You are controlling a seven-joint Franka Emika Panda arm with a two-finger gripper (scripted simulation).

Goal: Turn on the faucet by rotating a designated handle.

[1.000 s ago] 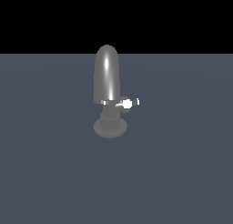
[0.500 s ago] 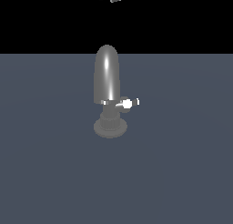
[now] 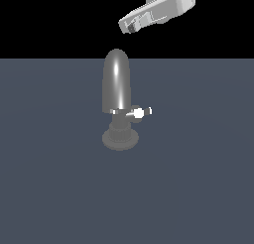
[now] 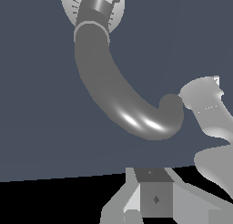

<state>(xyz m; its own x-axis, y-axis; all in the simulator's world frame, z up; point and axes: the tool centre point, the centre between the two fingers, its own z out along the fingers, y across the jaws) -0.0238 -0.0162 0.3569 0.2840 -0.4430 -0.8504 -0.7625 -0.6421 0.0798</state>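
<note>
One grey shiny metal faucet [image 3: 116,89] stands near the middle of the dark blue-grey flat floor [image 3: 54,188], a little toward the exterior view's left of centre. It has a tall rounded body, a narrow ribbed neck and a round disc base that rests on the floor. Just to the right of the neck, the small bright silver-white handle [image 3: 140,112] juts out sideways toward the exterior view's right, and it is far smaller than the body. Further right and much higher, the white robot gripper [image 3: 130,26] hangs in the air above the faucet, tilted, well apart from both the body and the handle. It touches nothing and carries nothing. Whether its fingers are spread or closed, I cannot tell, because the tip is small and seen from the side. In the wrist view the faucet [image 4: 113,91] appears as a long curved spout, and the handle is hard to make out there.

I judge the approach is only at its start. The main risk is that the gripper descends straight and strikes the tall body, since it hangs almost over it. Also the handle is short, so the fingers may slip off or push from the wrong side
</note>
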